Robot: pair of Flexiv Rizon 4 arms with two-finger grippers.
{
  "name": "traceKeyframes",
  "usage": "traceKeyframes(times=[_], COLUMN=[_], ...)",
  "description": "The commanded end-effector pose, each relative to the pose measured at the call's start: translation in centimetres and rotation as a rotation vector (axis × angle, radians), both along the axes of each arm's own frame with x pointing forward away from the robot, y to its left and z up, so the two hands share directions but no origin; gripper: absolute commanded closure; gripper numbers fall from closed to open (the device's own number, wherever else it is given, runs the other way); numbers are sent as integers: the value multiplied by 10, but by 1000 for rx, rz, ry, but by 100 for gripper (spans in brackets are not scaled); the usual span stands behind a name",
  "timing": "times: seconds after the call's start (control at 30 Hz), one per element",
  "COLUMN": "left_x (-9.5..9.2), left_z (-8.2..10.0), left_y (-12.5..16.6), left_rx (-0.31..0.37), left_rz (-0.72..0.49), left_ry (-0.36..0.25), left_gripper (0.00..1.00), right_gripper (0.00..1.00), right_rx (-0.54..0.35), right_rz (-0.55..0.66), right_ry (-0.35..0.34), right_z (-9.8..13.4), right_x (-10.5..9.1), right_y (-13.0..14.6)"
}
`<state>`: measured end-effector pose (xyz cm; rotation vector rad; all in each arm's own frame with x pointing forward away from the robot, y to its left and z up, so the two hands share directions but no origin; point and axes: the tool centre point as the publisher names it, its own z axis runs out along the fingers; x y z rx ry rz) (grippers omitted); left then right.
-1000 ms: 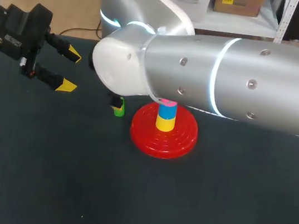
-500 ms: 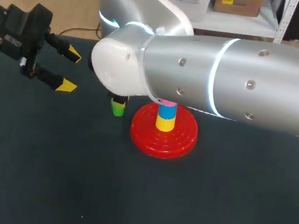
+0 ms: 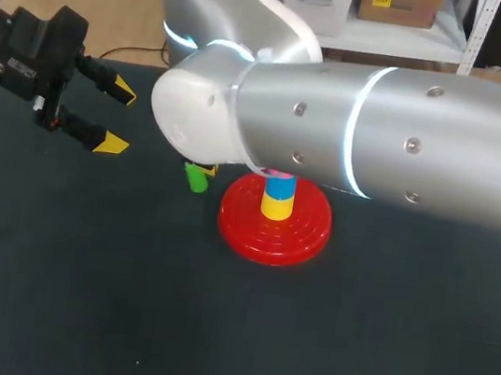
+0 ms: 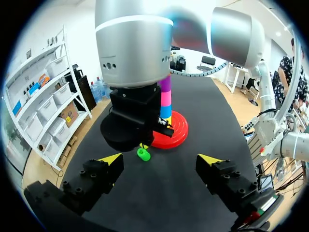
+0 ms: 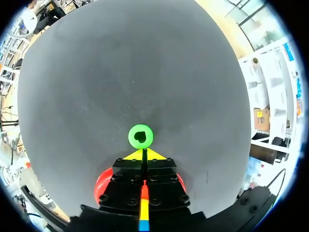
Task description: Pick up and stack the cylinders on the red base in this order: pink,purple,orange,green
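loose cylinder (image 3: 196,178) on the table (image 3: 120,300), just left of the base (image 3: 305,233) bearing the stack (image 3: 277,199).

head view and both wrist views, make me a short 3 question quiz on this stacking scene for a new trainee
1. True or false: the left gripper has its fingers shut on a cylinder.
2. In the left wrist view, which plastic cylinder sits topmost above the round red base? A yellow cylinder, B purple cylinder, C blue cylinder.
3. Where is the small green hollow cylinder relative to that base?

Key
1. False: its fingers are wide open with nothing between them.
2. B.
3. Beside the base, not above it, right at the tips of the right gripper.
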<state>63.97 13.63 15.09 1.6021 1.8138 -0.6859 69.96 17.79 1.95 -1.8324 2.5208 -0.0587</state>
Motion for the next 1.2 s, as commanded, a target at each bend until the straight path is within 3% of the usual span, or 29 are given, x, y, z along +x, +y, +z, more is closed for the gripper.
traceKeyframes(times=[0.03,0.57,1.2], left_x=[-1,-1,-1], left_z=[-1,-1,-1], left_y=[0,0,0], left_rx=[-1,-1,-1], left_rz=[1,1,1], left_ry=[-3,-3,-3], left_gripper=[0,0,0], right_gripper=[0,0,0], right_rx=[6,39,40], right_rz=[-8,-10,-8], right_ry=[-14,-13,8], right_z=[3,16,7], right_x=[-3,-5,1], right_y=[-4,-3,11])
